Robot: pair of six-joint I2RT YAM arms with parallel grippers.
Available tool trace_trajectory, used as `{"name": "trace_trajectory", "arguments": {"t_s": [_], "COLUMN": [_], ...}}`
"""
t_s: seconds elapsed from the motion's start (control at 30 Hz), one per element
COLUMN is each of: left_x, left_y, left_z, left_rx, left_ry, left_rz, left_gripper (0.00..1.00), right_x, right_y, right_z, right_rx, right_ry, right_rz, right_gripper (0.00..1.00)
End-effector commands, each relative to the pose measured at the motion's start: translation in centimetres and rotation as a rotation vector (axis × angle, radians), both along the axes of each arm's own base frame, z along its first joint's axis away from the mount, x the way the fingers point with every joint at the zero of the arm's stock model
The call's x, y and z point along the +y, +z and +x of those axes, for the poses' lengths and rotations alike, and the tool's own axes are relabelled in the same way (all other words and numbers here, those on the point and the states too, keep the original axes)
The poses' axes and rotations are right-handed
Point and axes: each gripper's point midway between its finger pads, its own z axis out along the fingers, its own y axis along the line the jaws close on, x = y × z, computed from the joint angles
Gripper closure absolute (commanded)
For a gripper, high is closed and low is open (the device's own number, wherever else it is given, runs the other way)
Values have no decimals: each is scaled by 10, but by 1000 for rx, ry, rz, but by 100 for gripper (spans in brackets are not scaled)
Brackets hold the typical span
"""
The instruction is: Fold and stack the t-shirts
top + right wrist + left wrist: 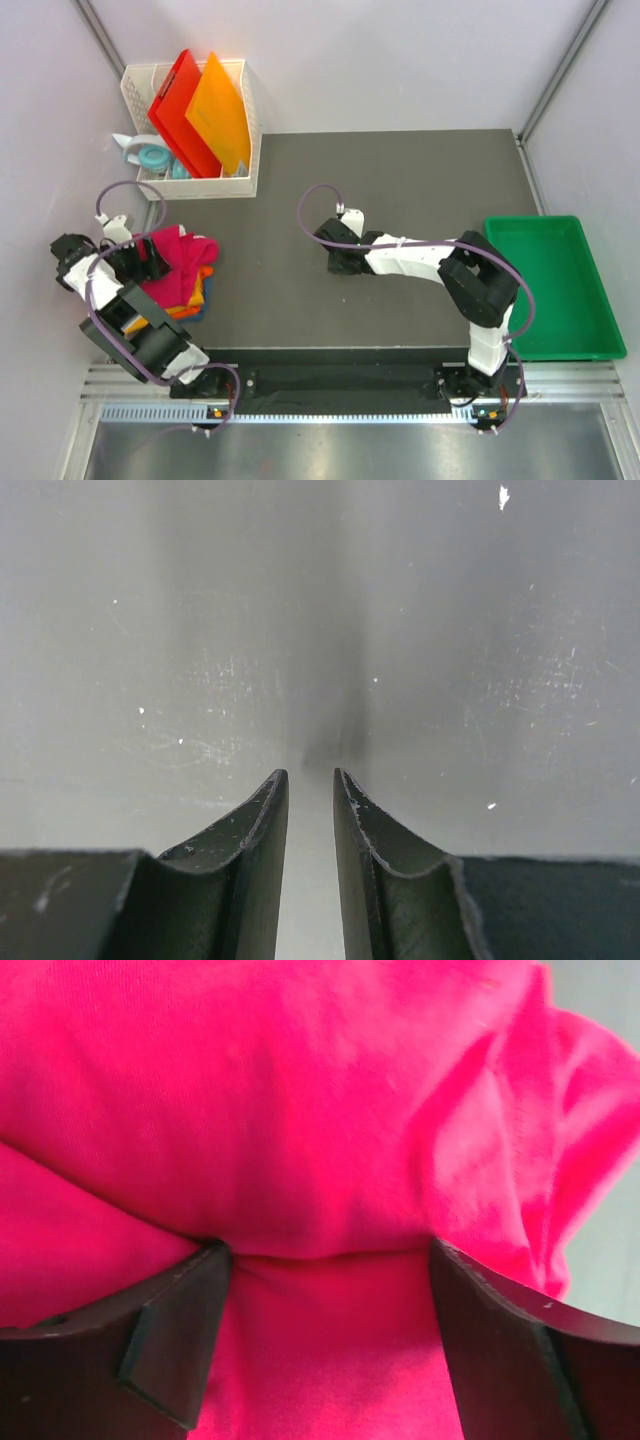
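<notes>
A crumpled crimson-pink t-shirt (182, 258) lies on top of a folded orange shirt (200, 290) and a blue shirt (196, 313) at the table's left edge. My left gripper (150, 258) is at the pile's left side. In the left wrist view the pink shirt (300, 1110) fills the frame, and the left gripper (325, 1265) has its jaws wide apart, pressed into the cloth, which bulges between them. My right gripper (335, 262) rests low over the bare mat in the middle of the table. In the right wrist view the right gripper (310, 778) is nearly closed and empty. The white shirt is out of view.
A white basket (245, 130) at the back left holds rigid red (178, 105) and orange (220, 110) boards. Teal tape rolls (155, 158) lie in it. A green tray (555, 290) stands at the right edge. The dark mat (400, 180) covers the table.
</notes>
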Motion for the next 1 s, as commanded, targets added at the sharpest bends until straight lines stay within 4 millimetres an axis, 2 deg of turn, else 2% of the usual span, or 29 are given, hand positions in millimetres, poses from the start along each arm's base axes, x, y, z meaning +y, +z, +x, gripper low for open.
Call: {"name": "trace_trajectory", "arguments": {"t_s": [0.0,0.07,0.1,0.17,0.2,0.3,0.33,0.37,0.4,0.47,0.5,0.53,0.57,0.6,0.63,0.67,0.7,0.73,0.77,0.8,0.83,0.87,0.9,0.93,0.97], "left_x": [-7,-16,-14,-24,-23,-33,-40,-45,-51,-63,-78,-95,-103,-102,-116,-125,-136,-138,-147,-167,-163,-167,-182,-180,-183], "left_y": [62,103,144,185,219,258,261,255,260,252,253,250,249,246,246,253,238,245,235,231,228,212,206,197,183], "left_z": [8,17,25,29,35,39,40,40,38,40,30,33,33,39,46,44,47,61,56,61,72,74,78,83,94], "left_rx": [-132,-222,-299,-363,-421,-467,-456,-413,-405,-363,-319,-300,-281,-273,-277,-295,-262,-330,-318,-329,-342,-315,-316,-297,-288], "left_ry": [-39,-39,-51,-51,-65,-85,-105,-113,-131,-215,-241,-305,-322,-319,-354,-330,-342,-345,-332,-377,-328,-316,-343,-304,-292], "left_rz": [66,26,68,21,56,11,-5,-46,-54,-72,-105,-102,-94,-35,-5,16,52,113,117,148,216,232,241,257,265], "left_gripper": [12,9,8,6,6,5,5,5,5,5,5,5,5,5,5,5,4,3,3,2,2,2,2,2,3], "right_x": [4,4,4,7,7,10,12,13,14,15,14,15,12,11,10,10,8,8,6,2,0,-5,-10,-15,-24], "right_y": [15,17,17,25,28,36,38,41,42,43,44,46,42,43,47,50,53,63,69,74,92,101,107,126,134], "right_z": [1,1,3,7,9,16,18,20,21,22,23,24,22,23,23,24,24,27,30,30,36,41,42,47,53], "right_rx": [-51,-62,-70,-102,-115,-174,-194,-226,-249,-291,-306,-324,-323,-332,-346,-356,-366,-386,-398,-407,-438,-452,-459,-486,-495], "right_ry": [-3,-4,-1,-2,3,12,16,19,37,46,56,54,59,68,72,78,99,100,102,128,117,111,126,113,94], "right_rz": [33,41,43,65,68,63,57,38,19,-11,-30,-24,-35,-39,-33,-33,-56,-61,-74,-112,-115,-125,-156,-145,-157], "right_gripper": [75,74,75,74,75,74,75,75,75,74,75,74,74,74,74,74,74,74,74,74,74,73,73,73,73]}}
